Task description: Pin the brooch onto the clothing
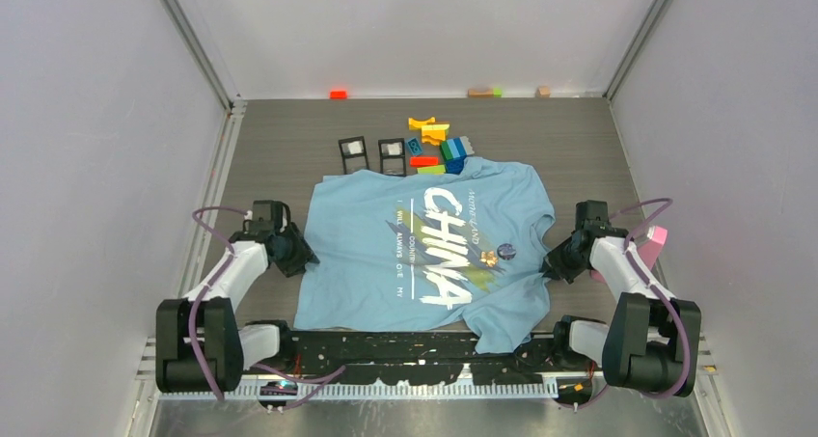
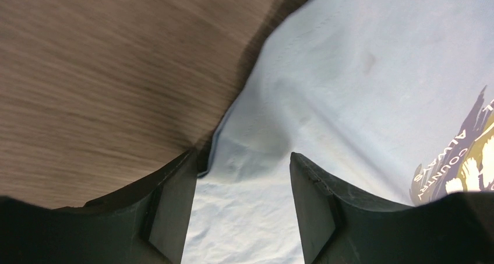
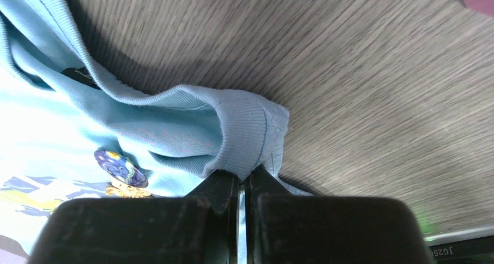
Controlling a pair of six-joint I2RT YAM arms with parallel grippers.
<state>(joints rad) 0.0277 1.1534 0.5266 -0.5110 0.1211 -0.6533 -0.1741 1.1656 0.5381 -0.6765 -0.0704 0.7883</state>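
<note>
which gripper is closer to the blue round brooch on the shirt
Right. The right gripper is shut on the T-shirt's ribbed edge, just beside the brooch; the left gripper is open at the shirt's opposite edge.

I read the table [image 1: 280, 138] as grey-brown wood grain. A light blue T-shirt [image 1: 367, 254] lies spread across its middle, print upward, reaching toward the near edge. Two small black square frames [image 1: 354, 153] sit side by side just beyond the shirt. A cluster of coloured blocks [image 1: 439, 146] lies to their right, the nearest meeting the shirt's border. Along the far edge lie one orange-red block [image 1: 338, 95] and small tan and green pieces [image 1: 482, 92]. A pink object [image 1: 658, 242] shows at the right edge, partly hidden.
</note>
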